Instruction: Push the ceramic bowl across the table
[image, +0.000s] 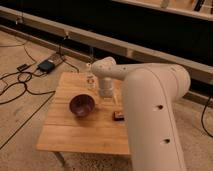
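Observation:
The dark purple-maroon ceramic bowl (81, 105) sits upright on the left-middle of the light-wood table (75, 135). My gripper (106, 95) hangs from the white arm (150, 95), pointing down at the table top just right of and behind the bowl. A small gap separates it from the bowl's rim. The arm's bulk hides the table's right side.
A clear bottle-like object (91, 76) stands near the table's back edge, just left of the wrist. A small dark brown block (118, 116) lies right of the bowl. Cables and a dark box (46, 65) lie on the floor at left. A wall rail runs behind.

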